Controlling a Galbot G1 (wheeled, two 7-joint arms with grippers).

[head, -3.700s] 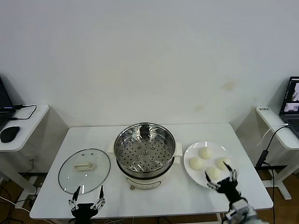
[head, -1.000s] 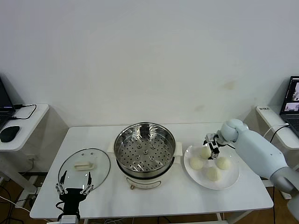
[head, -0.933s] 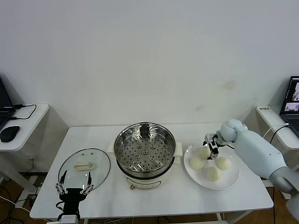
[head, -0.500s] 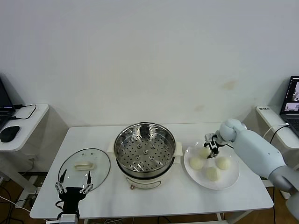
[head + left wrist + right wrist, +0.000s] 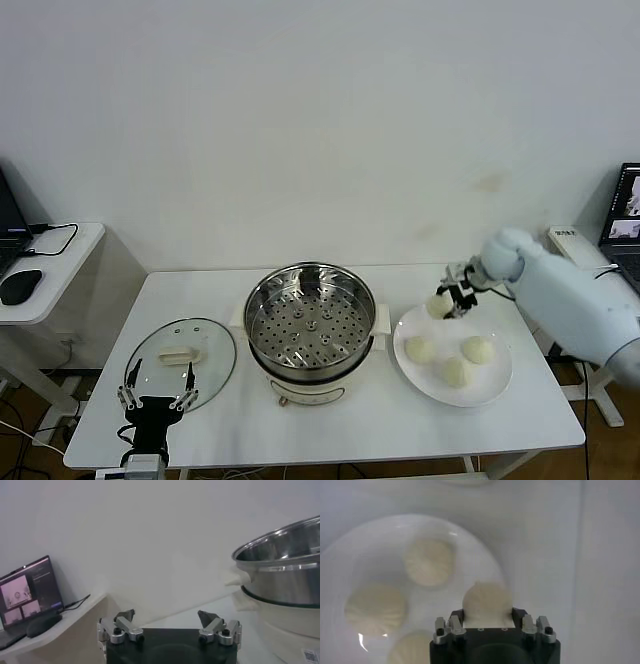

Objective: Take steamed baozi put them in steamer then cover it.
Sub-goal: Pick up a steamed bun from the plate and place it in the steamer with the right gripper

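Four small round creamy-white buns in total: three resting on the flat white round plate (image 5: 497, 384) near the right edge of the white table (image 5: 400, 420), at (image 5: 420, 350), (image 5: 478, 350) and (image 5: 456, 372); fourth, the lifted bun (image 5: 439, 305), pinched in the right gripper (image 5: 447, 303) and raised clear of the plate, above its far-left rim. Right gripper clamped on that bun, confirmed in right wrist view: lifted bun (image 5: 487, 602) seated between the fingers (image 5: 456, 624), other three below on the plate (image 5: 480, 555). Round shiny steel steamer basket with perforated floor (image 5: 310, 320), sitting in its cream-white pot base, at mid-table, nothing inside yet. Round clear glass lid with metal rim and flat cream-white handle (image 5: 180, 363) lying flat near the left edge of the table, well apart from the steamer, handle up. Left gripper (image 5: 157, 390) hanging low at the front-left corner, just at the near rim of the lid, fingers spread wide, gripping nothing; same spread seen in left wrist view (image 5: 167, 625), with the steamer wall (image 5: 285, 575) off to one side. Black computer mouse (image 5: 20, 287) on a separate white side desk (image 5: 60, 270) beyond the left edge of the table.
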